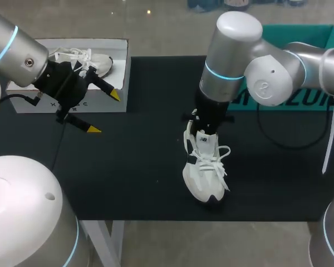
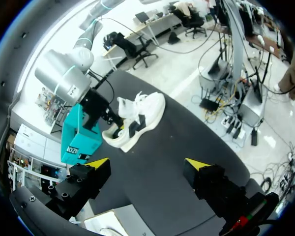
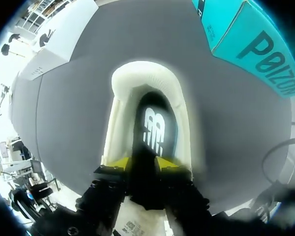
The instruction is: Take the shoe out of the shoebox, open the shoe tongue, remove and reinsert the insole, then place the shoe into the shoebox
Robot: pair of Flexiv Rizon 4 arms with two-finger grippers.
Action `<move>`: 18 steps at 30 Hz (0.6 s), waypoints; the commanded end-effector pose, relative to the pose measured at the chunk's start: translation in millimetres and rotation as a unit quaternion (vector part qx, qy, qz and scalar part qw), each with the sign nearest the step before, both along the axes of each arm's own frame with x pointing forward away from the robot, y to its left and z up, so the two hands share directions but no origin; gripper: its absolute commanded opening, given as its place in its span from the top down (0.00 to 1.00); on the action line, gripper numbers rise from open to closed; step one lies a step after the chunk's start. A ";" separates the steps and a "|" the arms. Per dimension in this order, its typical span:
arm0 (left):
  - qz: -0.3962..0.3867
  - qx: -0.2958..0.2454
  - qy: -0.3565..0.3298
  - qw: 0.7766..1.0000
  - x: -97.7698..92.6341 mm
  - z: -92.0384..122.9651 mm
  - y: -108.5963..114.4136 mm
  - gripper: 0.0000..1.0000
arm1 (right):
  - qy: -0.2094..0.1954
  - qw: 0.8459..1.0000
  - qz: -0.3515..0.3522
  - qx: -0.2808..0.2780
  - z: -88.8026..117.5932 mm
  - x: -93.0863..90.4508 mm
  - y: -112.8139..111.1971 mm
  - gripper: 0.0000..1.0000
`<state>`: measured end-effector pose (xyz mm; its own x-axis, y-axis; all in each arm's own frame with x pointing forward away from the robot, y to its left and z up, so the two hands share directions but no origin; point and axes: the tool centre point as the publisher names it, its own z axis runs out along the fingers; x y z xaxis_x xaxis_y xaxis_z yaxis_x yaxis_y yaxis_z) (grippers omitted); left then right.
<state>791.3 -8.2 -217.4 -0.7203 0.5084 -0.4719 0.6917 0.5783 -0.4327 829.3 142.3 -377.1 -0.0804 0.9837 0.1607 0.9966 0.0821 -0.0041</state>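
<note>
A white shoe [image 1: 203, 172] with loose laces stands on the black table [image 1: 139, 167], toe toward the front edge. My right arm comes down on its heel end. In the right wrist view my right gripper [image 3: 145, 164] sits at the shoe's mouth [image 3: 142, 73], its yellow fingertips [image 3: 119, 162] a little apart with a dark strip, seemingly the shoe's inside, between them. Ahead of them the black insole [image 3: 155, 128] lies inside the shoe. My left gripper [image 1: 104, 112] hangs open and empty beside the white shoebox [image 1: 72, 105], far from the shoe [image 2: 140, 118].
A second white shoe [image 1: 89, 58] lies in the white shoebox at the back left. A teal box [image 1: 300, 33] stands at the back right behind my right arm. A black cable [image 1: 289, 142] loops on the table near it.
</note>
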 end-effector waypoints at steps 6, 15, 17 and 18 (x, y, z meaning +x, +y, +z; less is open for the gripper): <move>0.000 0.002 0.000 1.000 -0.7 0.4 0.1 0.00 | -0.001 1.000 -0.003 0.001 -5.6 -2.9 1.6 0.04; 0.000 0.002 0.000 1.000 -0.7 0.4 0.1 0.00 | -0.023 1.000 0.007 0.006 8.7 -4.4 7.7 0.00; 0.000 0.002 0.000 1.000 -0.7 0.4 0.1 0.00 | -0.030 0.999 0.011 0.007 11.7 -3.7 7.8 0.00; 0.000 0.002 0.000 1.000 -0.7 0.4 0.1 0.00 | -0.035 0.999 0.012 0.006 14.3 -2.9 8.2 0.00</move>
<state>791.3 -8.2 -217.4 -0.7203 0.5085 -0.4719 0.6917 0.5783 -0.4327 830.3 150.8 -368.2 -0.1153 0.9784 0.1716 0.9928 0.1077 0.0529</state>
